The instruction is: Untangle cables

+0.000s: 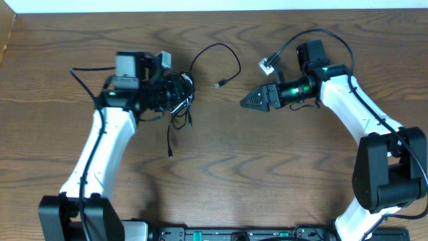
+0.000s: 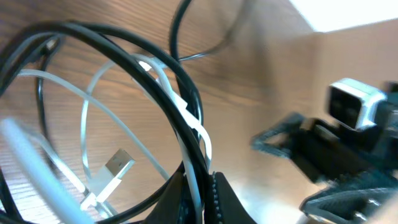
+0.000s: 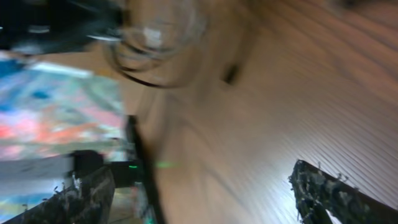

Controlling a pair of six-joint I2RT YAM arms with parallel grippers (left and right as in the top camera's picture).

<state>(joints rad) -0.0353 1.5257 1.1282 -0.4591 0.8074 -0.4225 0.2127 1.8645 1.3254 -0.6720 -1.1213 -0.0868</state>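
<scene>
Cables (image 1: 179,100) pinched in left gripper (image 2: 202,186)

Nearest the left wrist camera, fingers (image 2: 227,202) closed tight on black and white strands; white plug (image 2: 118,165) shows beside them. Bundle sits left of table (image 1: 267,174) centre. Past it, one black cable (image 1: 215,45) loops loose on wood. Right gripper (image 1: 246,102) beyond, jaws spread, holding nothing.

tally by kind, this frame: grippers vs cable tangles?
grippers: 2 (left gripper, right gripper)
cable tangle: 1
total: 3
</scene>
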